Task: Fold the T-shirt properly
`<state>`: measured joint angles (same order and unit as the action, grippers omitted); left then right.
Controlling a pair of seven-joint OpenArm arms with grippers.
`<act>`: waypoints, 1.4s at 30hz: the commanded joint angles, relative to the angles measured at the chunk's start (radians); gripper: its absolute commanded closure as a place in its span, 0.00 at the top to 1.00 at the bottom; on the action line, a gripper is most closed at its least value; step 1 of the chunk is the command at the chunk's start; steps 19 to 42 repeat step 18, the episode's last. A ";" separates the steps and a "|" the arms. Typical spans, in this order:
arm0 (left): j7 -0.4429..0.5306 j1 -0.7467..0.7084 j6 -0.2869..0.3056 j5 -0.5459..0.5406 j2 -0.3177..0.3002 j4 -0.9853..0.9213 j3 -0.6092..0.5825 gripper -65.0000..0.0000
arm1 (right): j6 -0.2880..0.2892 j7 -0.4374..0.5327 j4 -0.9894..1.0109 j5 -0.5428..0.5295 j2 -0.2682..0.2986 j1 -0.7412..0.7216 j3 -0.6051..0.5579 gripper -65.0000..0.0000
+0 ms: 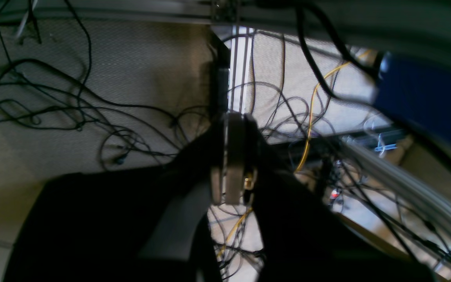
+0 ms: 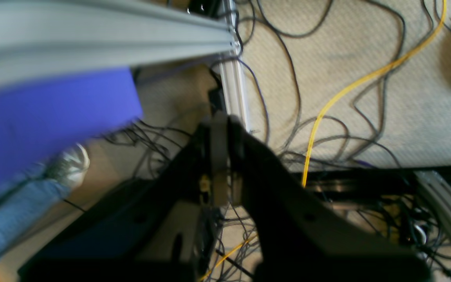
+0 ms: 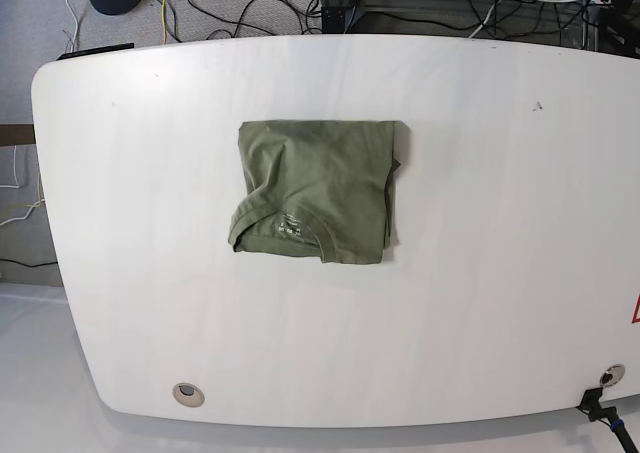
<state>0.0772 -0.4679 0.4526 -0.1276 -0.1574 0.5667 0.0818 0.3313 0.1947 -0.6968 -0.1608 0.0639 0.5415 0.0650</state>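
— Where was the T-shirt point(image 3: 318, 190)?

— It lay folded into a compact, roughly square bundle on the white table point(image 3: 500, 273), a little left of the table's middle in the base view. Its collar with the small label faced the table's near edge.

— And the arms?

— Neither showed over the table. Both wrist cameras looked down at carpet strewn with black cables, away from the table top.

— The fingers?

— The left gripper point(image 1: 233, 129) had its fingers pressed together with nothing between them. The right gripper point(image 2: 220, 125) was likewise closed and empty. A yellow cable point(image 2: 350, 88) ran across the carpet beyond the right gripper.
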 commanded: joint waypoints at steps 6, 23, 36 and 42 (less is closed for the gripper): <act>0.002 0.185 -0.005 -0.001 -0.008 -0.251 -0.090 0.00 | 0.007 0.007 0.230 0.000 -0.003 -0.149 0.000 0.00; 0.000 0.306 -0.186 -0.005 0.017 -0.365 -0.147 0.00 | 0.007 0.004 0.366 0.000 0.000 -0.271 0.000 0.00; 0.000 0.306 -0.186 -0.005 0.017 -0.365 -0.147 0.00 | 0.007 0.004 0.366 0.000 0.000 -0.271 0.000 0.00; 0.000 0.306 -0.186 -0.005 0.017 -0.365 -0.147 0.00 | 0.007 0.004 0.366 0.000 0.000 -0.271 0.000 0.00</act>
